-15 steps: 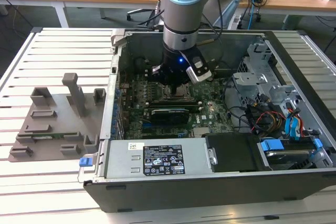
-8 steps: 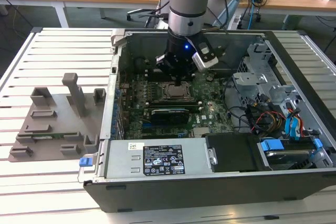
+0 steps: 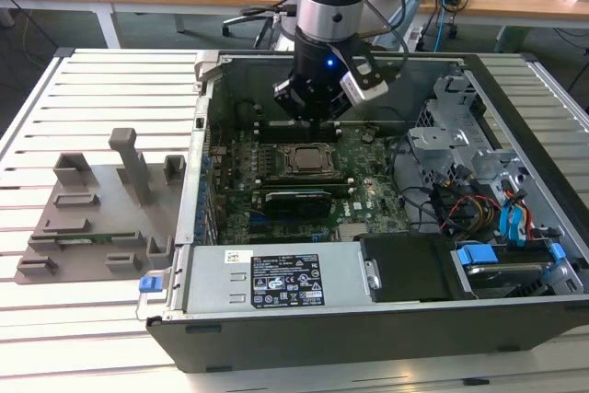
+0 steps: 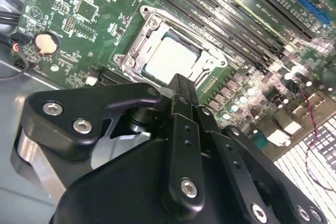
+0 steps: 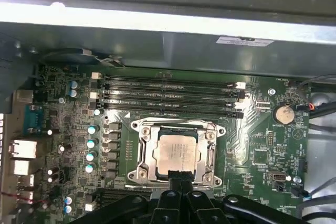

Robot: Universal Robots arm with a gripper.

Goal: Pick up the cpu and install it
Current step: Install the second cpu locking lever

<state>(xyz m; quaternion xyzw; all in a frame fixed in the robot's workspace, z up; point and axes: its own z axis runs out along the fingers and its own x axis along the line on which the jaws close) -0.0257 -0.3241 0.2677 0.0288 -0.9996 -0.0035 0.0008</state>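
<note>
Cpu, silvery square chip, lies flat, seated in motherboard socket frame.

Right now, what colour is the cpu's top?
Silvery-white, the cpu sits in its socket frame; it shows best in the first wrist view.

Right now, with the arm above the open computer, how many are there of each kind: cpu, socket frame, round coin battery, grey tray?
cpu: 1
socket frame: 1
round coin battery: 1
grey tray: 1
Total: 4
</note>
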